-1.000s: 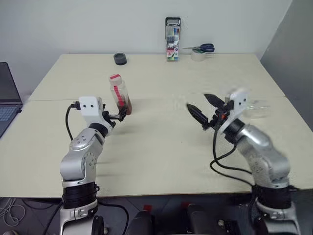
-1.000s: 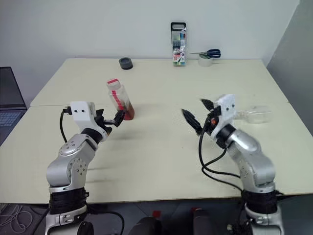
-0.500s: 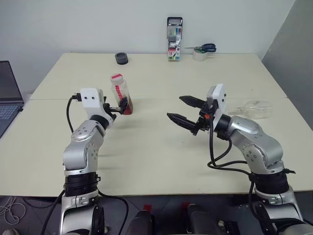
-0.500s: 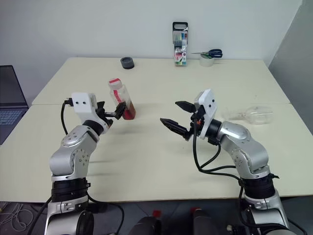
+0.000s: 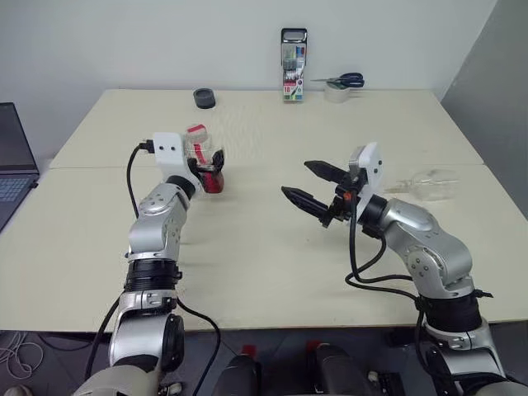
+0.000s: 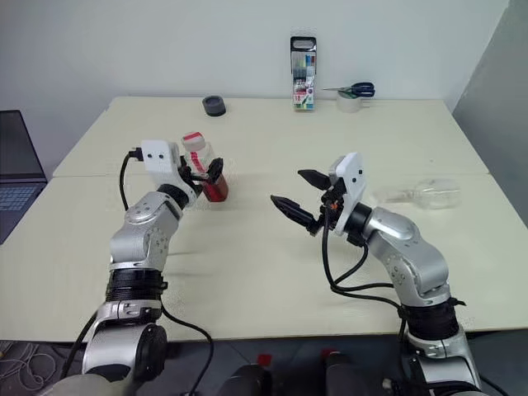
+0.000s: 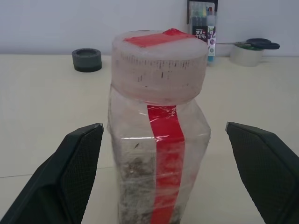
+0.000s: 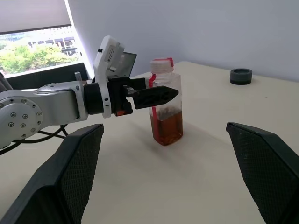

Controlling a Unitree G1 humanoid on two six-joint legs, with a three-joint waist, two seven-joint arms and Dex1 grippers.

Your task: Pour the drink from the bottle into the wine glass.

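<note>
Bottle (image 7: 159, 135), capped, w/ amber drink (image 8: 167, 129) low inside, is seen upright between wide-spread fingers of left gripper (image 5: 211, 167), untouched. Right gripper (image 5: 312, 185), also spread wide & empty, is held well apart; wine glass (image 5: 425, 181) lies on its side beyond it.

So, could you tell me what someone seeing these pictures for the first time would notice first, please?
Probably the bottle standing upright on the table, capped, with amber drink in its lower part, and the left end effector open around it, one finger on each side. Next, the right end effector held open above mid-table, pointing toward the bottle. Behind it, the wine glass lies on its side near the table's right edge.
</note>
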